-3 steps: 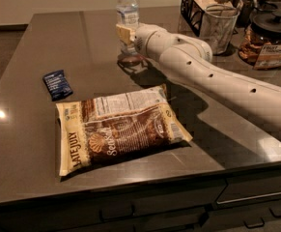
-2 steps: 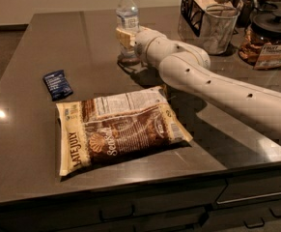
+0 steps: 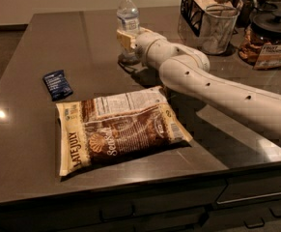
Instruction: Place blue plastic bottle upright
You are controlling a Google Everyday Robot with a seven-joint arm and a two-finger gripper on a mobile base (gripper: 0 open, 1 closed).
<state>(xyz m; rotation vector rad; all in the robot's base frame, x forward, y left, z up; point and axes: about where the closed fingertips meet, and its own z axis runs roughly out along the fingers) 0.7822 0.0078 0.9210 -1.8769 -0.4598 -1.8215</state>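
The blue plastic bottle [image 3: 127, 18] is small and clear with a white cap and a pale label. It stands upright on the dark table [image 3: 29, 57] at the back centre. My gripper [image 3: 126, 38] is at the bottle's lower half, with its beige fingers [image 3: 122, 36] opening around it. The bottle's base shows just below the fingers, on or very near the table top. My white arm reaches in from the right.
A large brown chip bag [image 3: 118, 129] lies flat at the front centre. A small dark blue snack packet [image 3: 57, 84] lies to the left. A black wire basket [image 3: 200, 8], a glass cup [image 3: 218, 28] and a jar [image 3: 270, 37] stand at the back right.
The arm's forearm has shifted slightly down. The bottle and the gripper have moved down slightly, with the bottle upright throughout.
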